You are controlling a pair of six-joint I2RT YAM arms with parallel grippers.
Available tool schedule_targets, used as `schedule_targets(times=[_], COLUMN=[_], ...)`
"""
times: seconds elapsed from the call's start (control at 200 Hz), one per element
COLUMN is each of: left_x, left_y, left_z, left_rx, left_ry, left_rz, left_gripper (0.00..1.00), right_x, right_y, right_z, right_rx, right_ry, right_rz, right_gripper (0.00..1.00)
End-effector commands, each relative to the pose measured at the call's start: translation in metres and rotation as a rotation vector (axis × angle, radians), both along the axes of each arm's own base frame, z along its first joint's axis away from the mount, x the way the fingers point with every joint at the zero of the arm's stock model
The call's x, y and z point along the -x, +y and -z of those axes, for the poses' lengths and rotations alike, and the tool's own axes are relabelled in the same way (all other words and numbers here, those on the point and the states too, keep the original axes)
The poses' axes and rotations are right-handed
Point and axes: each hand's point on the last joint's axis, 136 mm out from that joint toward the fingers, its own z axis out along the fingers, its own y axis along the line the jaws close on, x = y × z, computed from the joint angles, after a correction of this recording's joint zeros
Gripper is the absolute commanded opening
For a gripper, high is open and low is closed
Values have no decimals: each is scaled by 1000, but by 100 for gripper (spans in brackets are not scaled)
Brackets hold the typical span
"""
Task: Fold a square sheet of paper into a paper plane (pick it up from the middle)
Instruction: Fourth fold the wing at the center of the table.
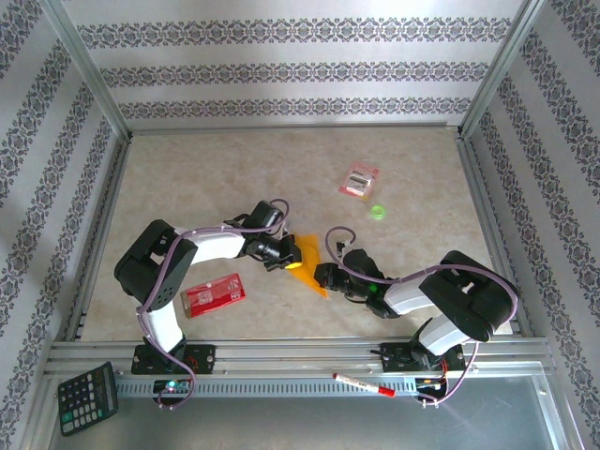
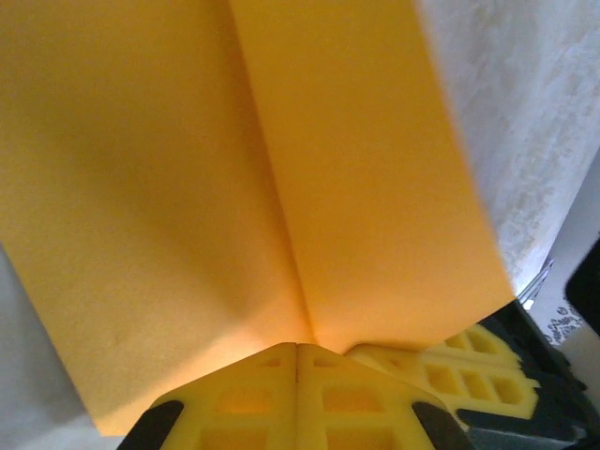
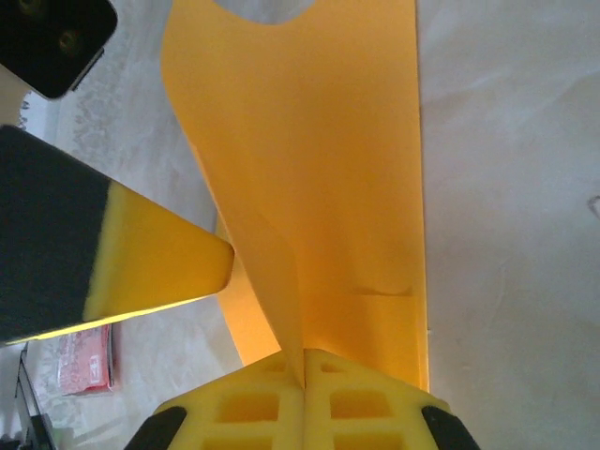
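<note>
paper (image 1: 309, 253) creased lengthwise; left fingers (image 2: 292, 373) clamped on its fold; right fingers (image 3: 309, 377) clamped on it too

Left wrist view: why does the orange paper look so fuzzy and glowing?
Left wrist view: the paper is so near that its edges blur, and it is brightest near the end effector's yellow pads; top view: the same paper looks sharper under even light.

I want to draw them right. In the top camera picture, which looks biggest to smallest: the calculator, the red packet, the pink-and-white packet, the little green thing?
1. calculator
2. red packet
3. pink-and-white packet
4. little green thing
The first two look close, and the camera angle could fool us.
</note>
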Motion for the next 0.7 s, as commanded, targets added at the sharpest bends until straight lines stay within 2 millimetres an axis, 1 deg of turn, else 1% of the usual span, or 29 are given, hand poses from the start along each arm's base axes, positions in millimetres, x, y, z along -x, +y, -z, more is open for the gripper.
schedule_targets(times=[0.0, 0.12, 0.245, 0.355, 0.694], left_x=[1, 3, 6, 6, 7], left_y=[3, 10, 15, 17, 22], left_z=[11, 20, 25, 27, 29], left_rx=[-37, -64, -83, -95, -116], left_ry=[2, 16, 22, 19, 21], left_rz=[6, 0, -2, -3, 1], left_gripper=[0, 0, 0, 0, 0], right_x=[-2, -2, -2, -2, -1], right_y=[-1, -3, -4, -5, -11], right_z=[-5, -3, -2, -1, 12], right_rx=[-32, -41, -48, -50, -47], right_ry=[-5, 5, 13, 18, 67], right_rz=[17, 26, 35, 41, 71], right_gripper=[0, 0, 0, 0, 0])
